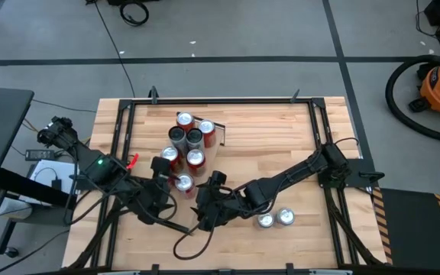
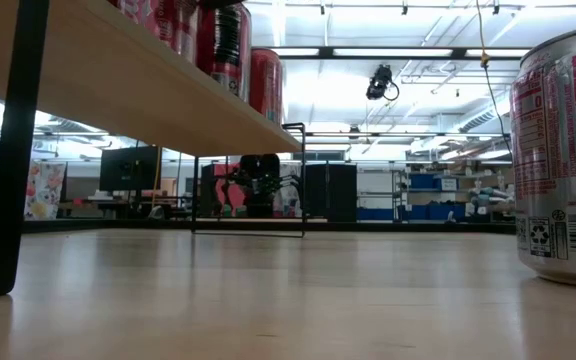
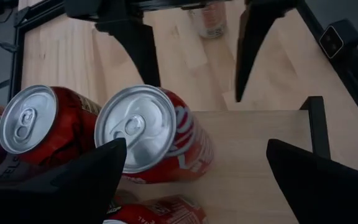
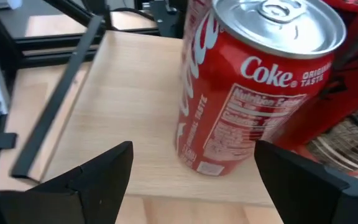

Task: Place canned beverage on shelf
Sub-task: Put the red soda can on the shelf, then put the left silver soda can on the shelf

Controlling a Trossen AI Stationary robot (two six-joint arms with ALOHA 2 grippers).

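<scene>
The shelf [image 4: 123, 93] is a pale wood plank raised on dark legs [image 2: 8, 150], with several red cans standing upright on it [image 1: 186, 141]. The can nearest the shelf's end [image 4: 253, 87] [image 3: 148, 134] stands on its base between my two grippers. My right gripper [image 4: 194, 180] is open, level with this can on one side, its fingers a little back from it. My left gripper [image 3: 194, 174] is open on the other side, slanting down over this can and its neighbour [image 3: 36, 124]. Neither gripper visibly touches a can.
Two more cans [image 1: 275, 218] stand on the tabletop toward its near right; one of them fills the right of the low view [image 2: 563, 160]. A thin dark bar [image 3: 316, 124] closes the shelf's end. The black table frame [image 1: 121, 137] runs along both sides.
</scene>
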